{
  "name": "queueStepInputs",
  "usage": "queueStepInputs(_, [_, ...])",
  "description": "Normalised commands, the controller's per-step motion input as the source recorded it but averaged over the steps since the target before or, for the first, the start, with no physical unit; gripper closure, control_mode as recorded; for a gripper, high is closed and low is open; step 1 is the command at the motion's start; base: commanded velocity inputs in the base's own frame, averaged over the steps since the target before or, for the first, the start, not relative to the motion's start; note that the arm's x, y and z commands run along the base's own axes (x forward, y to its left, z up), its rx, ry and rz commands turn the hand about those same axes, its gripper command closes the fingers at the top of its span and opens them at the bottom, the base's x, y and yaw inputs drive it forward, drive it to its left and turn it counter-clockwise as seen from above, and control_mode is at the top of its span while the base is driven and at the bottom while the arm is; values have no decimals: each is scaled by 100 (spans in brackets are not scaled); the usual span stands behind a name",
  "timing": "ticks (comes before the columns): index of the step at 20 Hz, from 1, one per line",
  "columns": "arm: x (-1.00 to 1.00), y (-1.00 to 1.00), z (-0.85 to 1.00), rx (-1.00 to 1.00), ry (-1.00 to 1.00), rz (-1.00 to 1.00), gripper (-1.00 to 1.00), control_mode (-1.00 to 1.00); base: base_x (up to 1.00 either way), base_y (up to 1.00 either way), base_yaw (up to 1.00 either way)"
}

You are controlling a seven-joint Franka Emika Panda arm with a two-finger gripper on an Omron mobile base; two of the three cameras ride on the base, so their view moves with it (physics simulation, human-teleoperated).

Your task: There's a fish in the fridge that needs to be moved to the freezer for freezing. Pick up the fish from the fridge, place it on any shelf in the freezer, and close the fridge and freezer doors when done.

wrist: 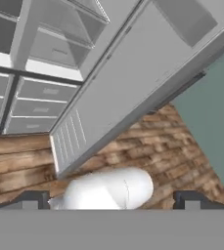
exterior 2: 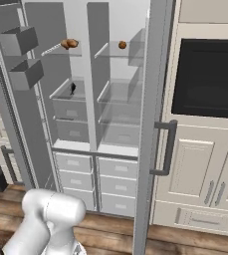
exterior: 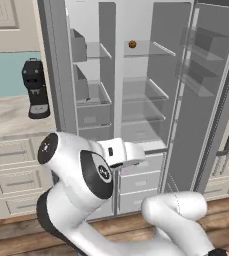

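Observation:
The grey appliance stands with both doors swung open. The narrow freezer (exterior: 93,100) (exterior 2: 68,107) is on the left and the wider fridge (exterior: 141,100) (exterior 2: 118,107) on the right, both with glass shelves. The freezer door (exterior: 56,75) (exterior 2: 16,114) and the fridge door (exterior: 206,110) (exterior 2: 150,124) carry bins on their inner faces. I cannot make out the fish on any shelf. My gripper (wrist: 111,200) is open and empty, low in front of the appliance. It looks down at the floor and at the bottom edge of the open fridge door (wrist: 133,83).
A round brown food (exterior: 132,44) (exterior 2: 122,45) lies on an upper fridge shelf, and another brown food (exterior 2: 69,44) on an upper freezer shelf. A black coffee machine (exterior: 36,87) stands on the left counter. A dark wall oven (exterior 2: 207,77) is on the right. Wooden floor (wrist: 172,146) lies below.

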Motion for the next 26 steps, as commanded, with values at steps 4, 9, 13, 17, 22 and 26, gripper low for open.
queueStepInputs(4, [72,92,-1,-6,-5,-18,-100,-100,0,0,0])
queueStepInputs(9, [52,99,0,-18,-46,-18,-100,-100,0,0,0])
queueStepInputs(13, [58,82,-1,-10,-43,-15,-100,-100,0,0,0])
queueStepInputs(17, [84,17,-6,-2,-43,-10,-100,-100,0,0,0])
queueStepInputs(22, [87,8,-18,0,-16,-13,-100,-100,0,0,0])
queueStepInputs(26, [66,18,-5,0,0,-11,-100,-100,0,0,0])
